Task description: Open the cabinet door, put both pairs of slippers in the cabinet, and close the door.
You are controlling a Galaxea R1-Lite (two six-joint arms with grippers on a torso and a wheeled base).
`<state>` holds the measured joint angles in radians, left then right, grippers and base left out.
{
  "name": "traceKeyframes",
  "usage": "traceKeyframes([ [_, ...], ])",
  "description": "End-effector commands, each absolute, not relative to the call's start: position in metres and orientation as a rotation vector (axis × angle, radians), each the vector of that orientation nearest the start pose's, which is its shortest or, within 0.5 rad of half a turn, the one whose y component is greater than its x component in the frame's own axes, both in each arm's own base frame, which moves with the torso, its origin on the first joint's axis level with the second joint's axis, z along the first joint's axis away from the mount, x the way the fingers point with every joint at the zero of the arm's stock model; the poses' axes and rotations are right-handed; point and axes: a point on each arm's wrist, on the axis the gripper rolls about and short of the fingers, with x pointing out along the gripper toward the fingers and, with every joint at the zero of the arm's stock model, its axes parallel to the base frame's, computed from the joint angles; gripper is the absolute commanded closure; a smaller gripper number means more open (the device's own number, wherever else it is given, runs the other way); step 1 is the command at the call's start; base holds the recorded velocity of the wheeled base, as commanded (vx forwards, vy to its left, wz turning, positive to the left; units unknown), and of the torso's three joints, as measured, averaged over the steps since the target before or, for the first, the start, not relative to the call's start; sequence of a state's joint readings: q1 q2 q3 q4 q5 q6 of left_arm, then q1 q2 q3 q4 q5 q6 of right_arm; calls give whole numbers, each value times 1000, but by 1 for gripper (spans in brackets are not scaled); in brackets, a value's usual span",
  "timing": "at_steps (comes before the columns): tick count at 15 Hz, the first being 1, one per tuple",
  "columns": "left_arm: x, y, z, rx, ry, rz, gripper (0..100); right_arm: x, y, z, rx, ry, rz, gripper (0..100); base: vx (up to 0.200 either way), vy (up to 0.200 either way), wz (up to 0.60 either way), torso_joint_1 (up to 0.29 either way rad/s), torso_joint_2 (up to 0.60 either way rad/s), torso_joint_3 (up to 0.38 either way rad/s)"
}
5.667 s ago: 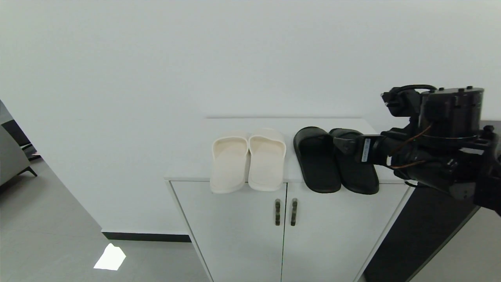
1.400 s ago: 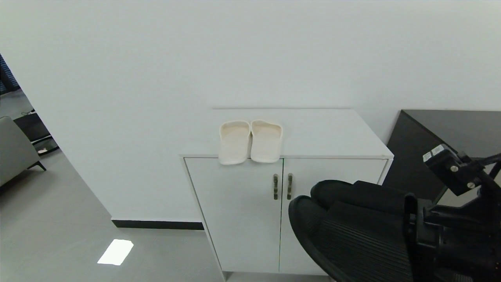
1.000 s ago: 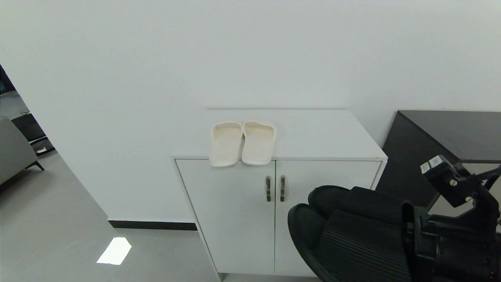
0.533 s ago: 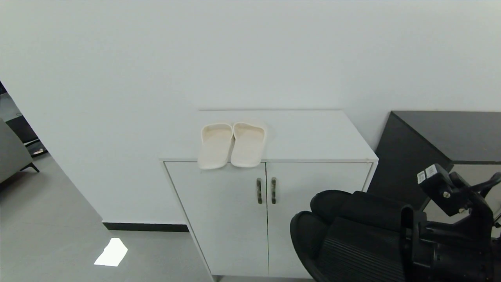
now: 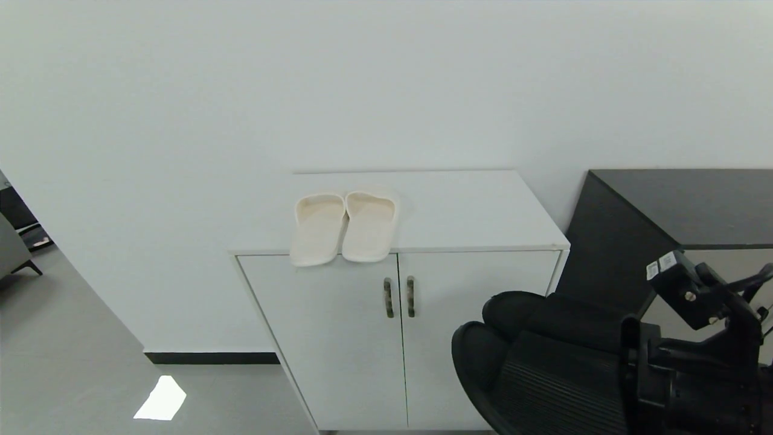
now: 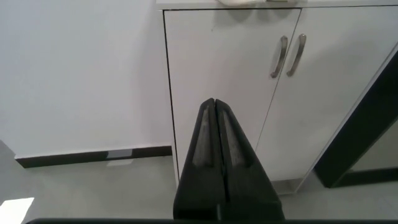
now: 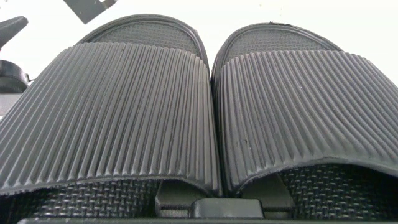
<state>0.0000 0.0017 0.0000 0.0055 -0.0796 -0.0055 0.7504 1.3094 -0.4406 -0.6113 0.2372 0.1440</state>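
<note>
White wall, grey floor | my right gripper clamped on black slippers, low before cabinet | left gripper pressed together, empty | doors shut, cream slippers on top | nothing stowed; opening comes first.

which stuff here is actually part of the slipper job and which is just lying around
Job: cabinet, its closed doors and handles; cream slippers on top; black slippers in the right tool.
Lying about: black desk beside the cabinet; grey chair at the far left.
</note>
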Motion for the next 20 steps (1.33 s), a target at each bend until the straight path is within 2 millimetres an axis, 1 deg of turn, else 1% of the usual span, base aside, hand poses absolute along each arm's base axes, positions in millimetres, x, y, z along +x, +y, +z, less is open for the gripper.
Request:
traceKeyframes([
  [1, -23, -2, 75, -5, 8, -80, 100, 137, 135, 178, 62, 334, 962, 100, 0, 0, 0, -61, 115, 61],
  [10, -23, -2, 75, 1, 8, -83, 100, 136, 135, 177, 60, 341, 961, 100, 0, 0, 0, -210, 473, 261],
  [11, -23, -2, 75, 1, 8, -84, 0, 136, 135, 176, 59, 341, 961, 100, 0, 0, 0, -217, 505, 295],
  [20, -23, -2, 75, 0, 8, -81, 0, 136, 134, 175, 58, 344, 961, 100, 0, 0, 0, -190, 483, 288],
])
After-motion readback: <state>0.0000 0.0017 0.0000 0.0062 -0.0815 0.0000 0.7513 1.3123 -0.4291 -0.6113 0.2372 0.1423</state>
